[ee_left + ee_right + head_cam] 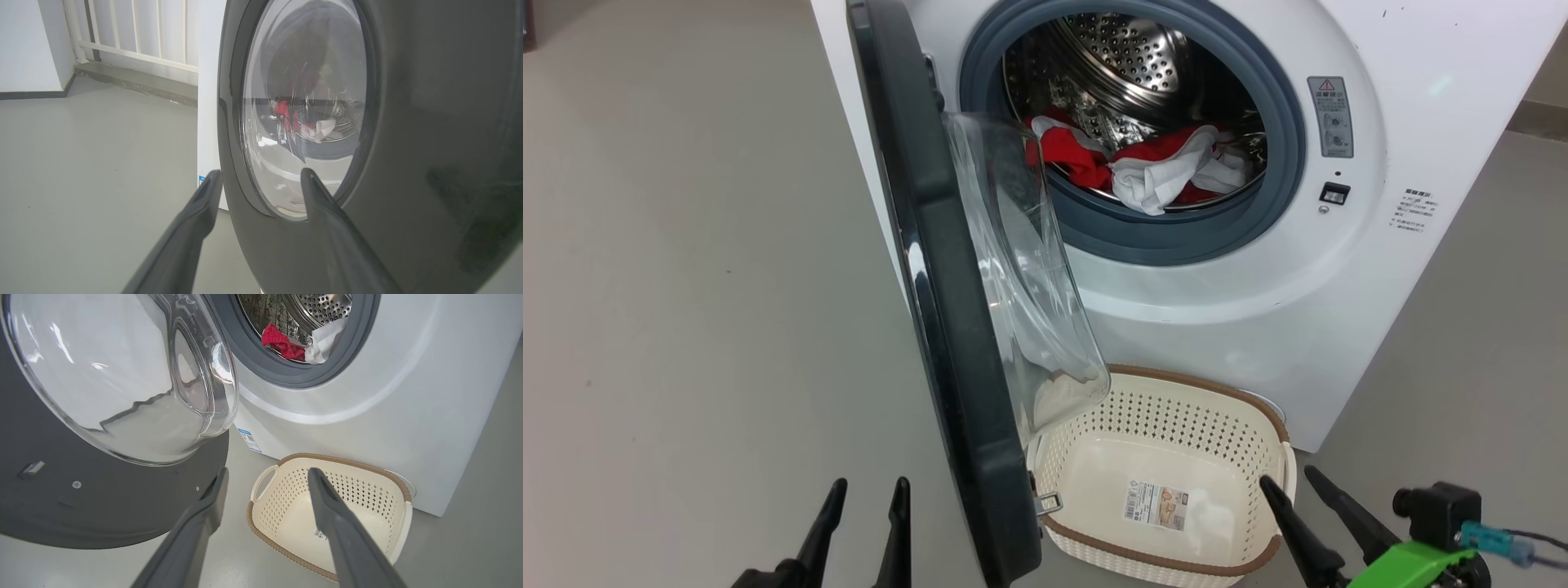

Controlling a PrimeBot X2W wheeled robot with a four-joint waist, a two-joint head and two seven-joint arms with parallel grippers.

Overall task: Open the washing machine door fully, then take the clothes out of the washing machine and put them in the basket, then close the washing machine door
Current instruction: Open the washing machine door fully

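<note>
door (947,327) edge-on, centre | clothes (1152,167) upper centre, judged best reached by right end effector (1289,476) | left end effector (869,486) screened off by door | both spread, empty

The washing machine door (935,269), round with a wide dark rim and a clear bulging glass bowl, stands swung out from the washing machine (1225,327). It is edge-on between the left hand (870,487) and the right hand (1289,478), with its outer face just ahead of the left hand. The white front-loader sits beyond both hands, a grey rubber ring framing its perforated steel drum. The clothes (1152,167), red and white fabric, lie crumpled at the drum's lower lip, well ahead of the right hand. The basket (1176,404), cream with perforated sides and a brown rim, stands upright on the floor (686,286) by the machine's front. It is just ahead of the right hand, and its bare bottom shows a paper label.
</note>
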